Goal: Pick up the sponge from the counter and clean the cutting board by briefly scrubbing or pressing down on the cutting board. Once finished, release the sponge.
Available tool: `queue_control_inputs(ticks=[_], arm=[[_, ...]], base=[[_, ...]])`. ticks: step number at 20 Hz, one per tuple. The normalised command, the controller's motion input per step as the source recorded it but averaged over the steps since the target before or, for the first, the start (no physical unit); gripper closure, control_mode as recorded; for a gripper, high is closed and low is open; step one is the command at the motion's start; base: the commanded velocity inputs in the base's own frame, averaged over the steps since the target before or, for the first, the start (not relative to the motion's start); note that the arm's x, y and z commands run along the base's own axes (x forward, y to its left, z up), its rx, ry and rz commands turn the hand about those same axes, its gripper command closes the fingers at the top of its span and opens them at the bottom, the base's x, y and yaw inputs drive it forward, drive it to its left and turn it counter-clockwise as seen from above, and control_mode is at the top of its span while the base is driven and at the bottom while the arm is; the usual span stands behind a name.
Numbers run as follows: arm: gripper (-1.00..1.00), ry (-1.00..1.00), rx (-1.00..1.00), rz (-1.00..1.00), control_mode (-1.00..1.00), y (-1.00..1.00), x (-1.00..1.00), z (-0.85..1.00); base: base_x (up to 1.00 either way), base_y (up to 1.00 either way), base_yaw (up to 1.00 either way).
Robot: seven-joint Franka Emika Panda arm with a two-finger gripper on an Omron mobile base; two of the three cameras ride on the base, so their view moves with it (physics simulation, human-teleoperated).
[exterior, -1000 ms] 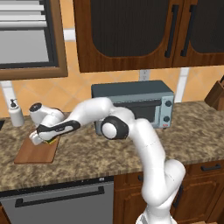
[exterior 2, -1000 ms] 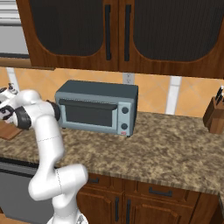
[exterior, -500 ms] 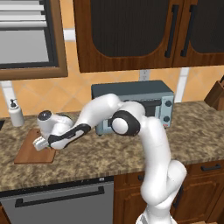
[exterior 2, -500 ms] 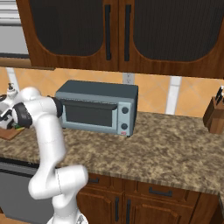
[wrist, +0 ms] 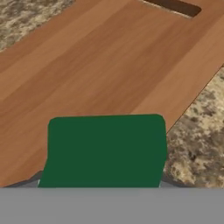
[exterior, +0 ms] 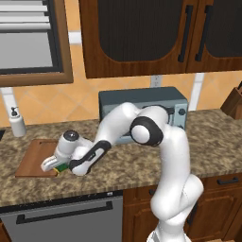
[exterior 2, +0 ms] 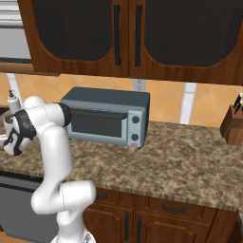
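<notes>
Gripping the sponge [wrist: 105,151], the tool [exterior: 56,165] holds it low at the near right corner of the cutting board [exterior: 35,156], green face toward the hand camera, yellow layer showing in the left base view. Whether the sponge presses the wood or hangs just over it cannot be told. Risk one: the sponge sits close to the board's right edge, beside the bare worktop [exterior: 132,165]; a scrub stroke drifting outward would run onto the granite rather than the wood. Risk two: pushing sideways near a corner could slide the unsecured board along the worktop. Risk three: letting go here could leave the sponge straddling the edge.
</notes>
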Motion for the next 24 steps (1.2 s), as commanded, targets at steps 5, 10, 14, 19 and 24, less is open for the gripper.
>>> queue_control_inputs(ticks=[5,10,14,19,24], arm=[[1.0,0.0,0.19,0.11,-1.0,0.03,-0.34,-0.01],[1.0,0.0,0.06,0.1,-1.0,0.14,-0.26,0.0],[1.0,-0.01,-0.07,0.04,-1.0,-0.02,-0.08,0.02],[1.0,0.0,-0.07,0.0,-1.0,-0.93,0.0,0.05],[1.0,0.0,0.09,0.0,-1.0,-1.0,0.0,0.12]], base=[[0.0,0.0,0.0],[0.0,0.0,0.0],[0.0,0.0,0.0],[0.0,0.0,0.0],[0.0,0.0,0.0]])
